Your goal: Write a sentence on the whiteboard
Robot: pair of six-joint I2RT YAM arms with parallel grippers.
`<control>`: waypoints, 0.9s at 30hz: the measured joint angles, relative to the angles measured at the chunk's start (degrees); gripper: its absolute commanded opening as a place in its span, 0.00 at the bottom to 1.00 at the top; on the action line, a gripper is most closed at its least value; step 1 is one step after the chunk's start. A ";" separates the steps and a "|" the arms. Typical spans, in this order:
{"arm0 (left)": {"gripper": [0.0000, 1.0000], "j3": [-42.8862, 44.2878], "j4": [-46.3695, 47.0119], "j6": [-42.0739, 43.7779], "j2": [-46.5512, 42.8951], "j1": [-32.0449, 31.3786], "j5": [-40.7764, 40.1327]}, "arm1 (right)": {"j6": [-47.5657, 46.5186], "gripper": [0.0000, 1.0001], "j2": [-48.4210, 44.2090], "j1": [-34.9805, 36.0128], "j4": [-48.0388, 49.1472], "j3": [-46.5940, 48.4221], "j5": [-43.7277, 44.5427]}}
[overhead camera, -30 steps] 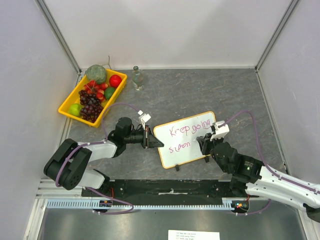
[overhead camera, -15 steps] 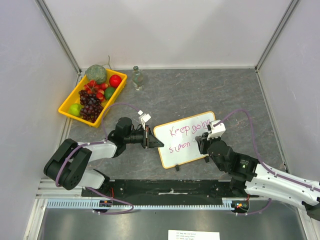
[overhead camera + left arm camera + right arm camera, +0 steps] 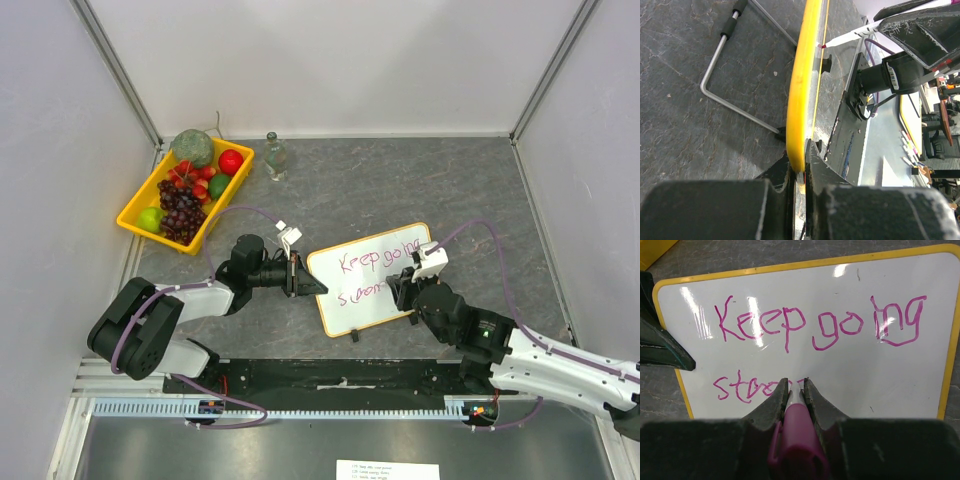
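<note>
Two lines of writing: pink, "Keep going" above, "stro…" below; the last letters are hidden behind the right tool [image 3: 795,386].
Whiteboard [image 3: 368,277]: lies near the middle of the grey desk [image 3: 400,180], between the two arms.
Left tool [image 3: 800,167]: pinched together on the board's yellow frame at its left edge.
Right tool: clamped on a pink marker [image 3: 797,437], tip down at the second line.
Wire stand [image 3: 720,75]: beneath the board's back, so it is possibly propped up — tilt hard to judge.
Far left: yellow fruit tray [image 3: 131,208] — a small bottle [image 3: 275,157] stands just beside it.
</note>
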 measured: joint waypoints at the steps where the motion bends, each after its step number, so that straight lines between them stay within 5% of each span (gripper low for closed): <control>1: 0.02 0.00 0.00 0.00 0.00 0.00 0.02 | 0.20 0.00 -0.13 0.00 0.04 -0.11 -0.15; 27: 0.02 0.00 0.00 0.00 0.00 0.00 0.00 | 2.01 0.00 -1.66 0.04 -1.57 -1.05 -0.09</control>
